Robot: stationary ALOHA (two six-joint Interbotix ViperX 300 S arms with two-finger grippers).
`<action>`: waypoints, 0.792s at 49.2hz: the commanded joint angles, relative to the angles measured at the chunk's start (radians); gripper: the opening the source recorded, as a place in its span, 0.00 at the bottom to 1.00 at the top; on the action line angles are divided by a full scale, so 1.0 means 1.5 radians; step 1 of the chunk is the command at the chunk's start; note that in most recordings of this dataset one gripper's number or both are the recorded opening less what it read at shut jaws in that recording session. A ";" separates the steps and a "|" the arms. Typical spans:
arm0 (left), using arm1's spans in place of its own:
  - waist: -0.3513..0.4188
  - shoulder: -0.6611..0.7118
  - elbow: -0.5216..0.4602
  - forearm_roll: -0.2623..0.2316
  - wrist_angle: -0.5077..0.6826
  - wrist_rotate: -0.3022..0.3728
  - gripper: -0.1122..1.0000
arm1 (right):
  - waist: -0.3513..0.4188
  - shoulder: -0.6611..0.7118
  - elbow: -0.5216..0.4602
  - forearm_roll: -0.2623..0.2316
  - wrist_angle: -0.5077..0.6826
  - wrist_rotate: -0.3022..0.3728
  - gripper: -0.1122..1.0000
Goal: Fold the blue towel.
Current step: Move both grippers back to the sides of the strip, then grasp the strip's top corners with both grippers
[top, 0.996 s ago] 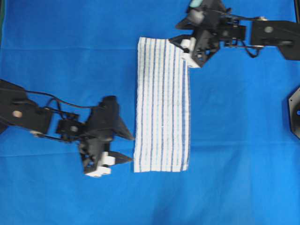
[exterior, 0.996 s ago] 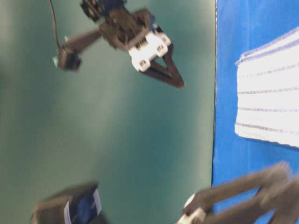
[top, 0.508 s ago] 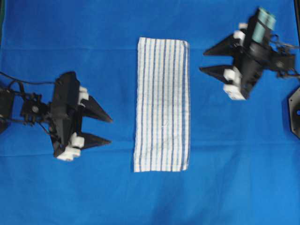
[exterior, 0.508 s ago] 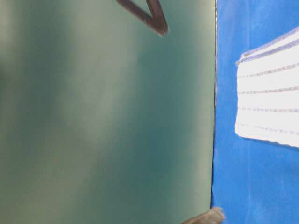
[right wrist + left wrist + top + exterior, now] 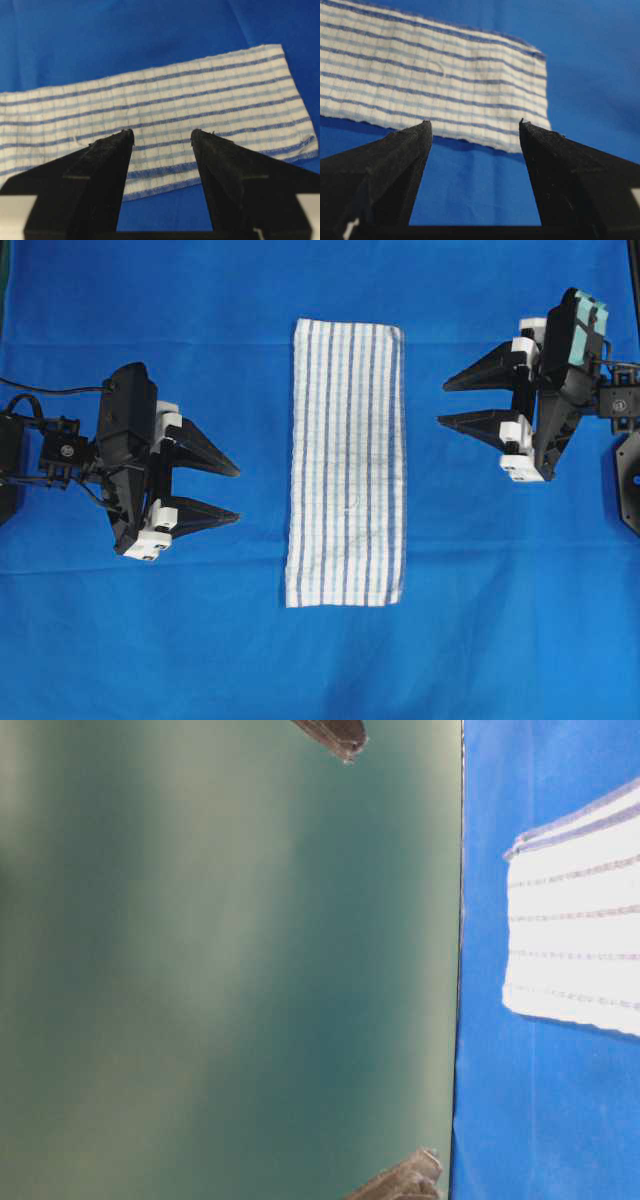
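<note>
Towel (image 5: 346,462) lies flat mid-desk, long axis running between the two arms. Left pincer (image 5: 226,492) and right pincer (image 5: 450,402) flank its long edges, both wide, empty, about equally near.

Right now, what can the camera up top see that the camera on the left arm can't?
Only the overhead view shows the whole blue-striped white towel, folded into a long strip, and the right gripper, open and beside it. Only the left wrist view shows the towel's weave and hemmed edge up close. Both show the left gripper open, empty and apart from the towel, on the blue table covering.
</note>
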 commanded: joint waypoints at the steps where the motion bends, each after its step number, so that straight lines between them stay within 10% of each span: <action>1: 0.013 -0.003 -0.014 0.002 -0.006 0.002 0.67 | -0.001 0.000 -0.014 0.000 -0.003 -0.001 0.61; 22: 0.218 0.148 -0.122 0.003 -0.016 0.170 0.67 | -0.172 0.126 -0.064 -0.017 -0.006 -0.011 0.61; 39: 0.313 0.333 -0.230 0.002 -0.035 0.197 0.67 | -0.240 0.319 -0.139 -0.039 -0.053 -0.011 0.61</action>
